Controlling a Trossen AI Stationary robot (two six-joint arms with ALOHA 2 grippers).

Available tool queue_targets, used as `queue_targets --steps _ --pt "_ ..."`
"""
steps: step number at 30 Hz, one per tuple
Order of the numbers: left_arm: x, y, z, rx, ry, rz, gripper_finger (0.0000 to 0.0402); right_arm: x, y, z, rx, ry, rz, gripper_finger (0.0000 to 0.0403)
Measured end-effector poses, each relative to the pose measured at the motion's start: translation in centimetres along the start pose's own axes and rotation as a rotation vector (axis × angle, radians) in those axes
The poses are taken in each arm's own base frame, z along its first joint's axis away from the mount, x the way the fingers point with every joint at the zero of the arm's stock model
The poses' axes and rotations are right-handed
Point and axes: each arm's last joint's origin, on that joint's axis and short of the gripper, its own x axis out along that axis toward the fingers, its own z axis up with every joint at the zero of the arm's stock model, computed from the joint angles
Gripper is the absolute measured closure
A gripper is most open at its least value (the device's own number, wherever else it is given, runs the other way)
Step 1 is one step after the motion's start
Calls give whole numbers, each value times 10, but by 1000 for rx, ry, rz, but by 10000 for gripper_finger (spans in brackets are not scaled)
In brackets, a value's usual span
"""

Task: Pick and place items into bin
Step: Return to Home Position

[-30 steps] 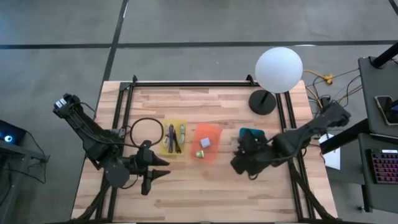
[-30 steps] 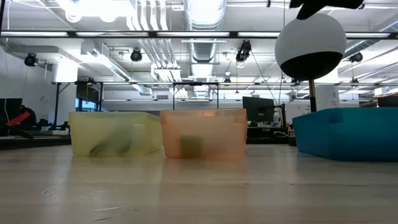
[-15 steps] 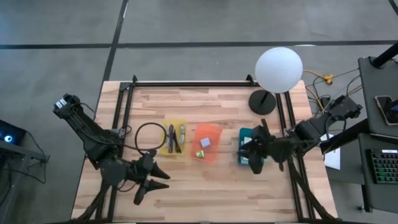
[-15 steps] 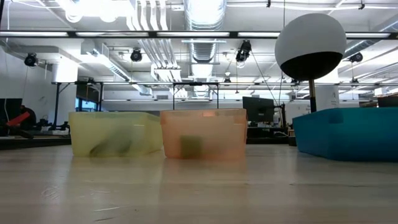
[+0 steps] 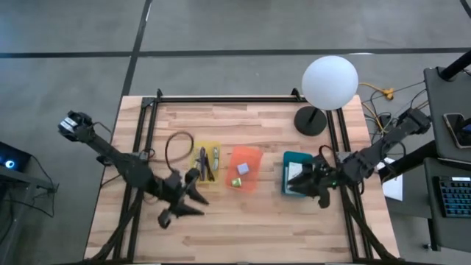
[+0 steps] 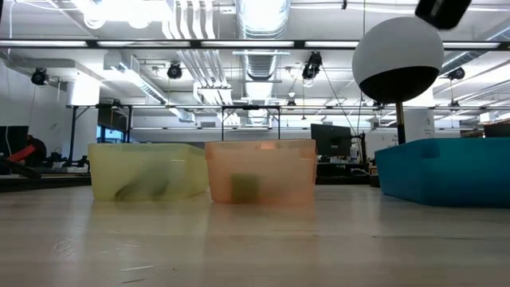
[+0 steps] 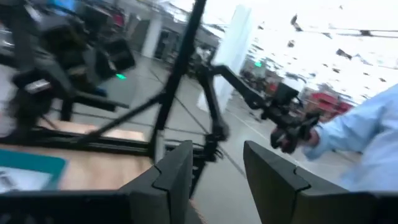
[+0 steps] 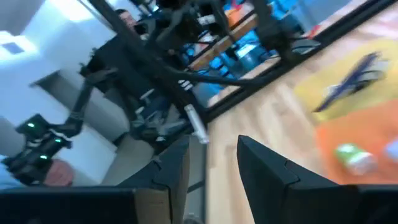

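On the wooden bench (image 5: 221, 228) three translucent plastic bins stand in a row. The yellow bin (image 5: 196, 174) holds dark hand tools (image 5: 204, 163). At its 3 o'clock, the orange bin (image 5: 254, 158) holds a small green piece (image 5: 238, 181) and a pale cube (image 5: 243, 168). Farther toward 3 o'clock, the teal bin (image 5: 293, 157) holds a white card (image 5: 294, 172).

The left arm (image 5: 129, 165) has its jaws at the yellow bin's 7 o'clock, narrowly apart and empty. The right arm (image 5: 368, 156) has its jaws above the teal bin's 4 o'clock side, narrowly apart and empty.

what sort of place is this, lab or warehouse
Probably a robotics lab in an open, industrial-style hall: exposed ceiling ducts, a monitor in the room behind, and a wooden table flanked by the left arm and right arm.
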Motion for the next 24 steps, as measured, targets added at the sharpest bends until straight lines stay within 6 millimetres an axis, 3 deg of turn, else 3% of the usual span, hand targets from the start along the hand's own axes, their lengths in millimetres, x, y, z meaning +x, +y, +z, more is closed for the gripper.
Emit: queue_targets --steps 11,21,24 --pt "-61 55 9 50 -78 122 272 -59 -45 5 -105 -133 116 282" --pt "-85 111 15 31 1 185 272 -55 -87 4 -146 -189 109 282" --pt "-89 118 18 47 -1 200 272 -55 -96 6 -162 -201 81 282"
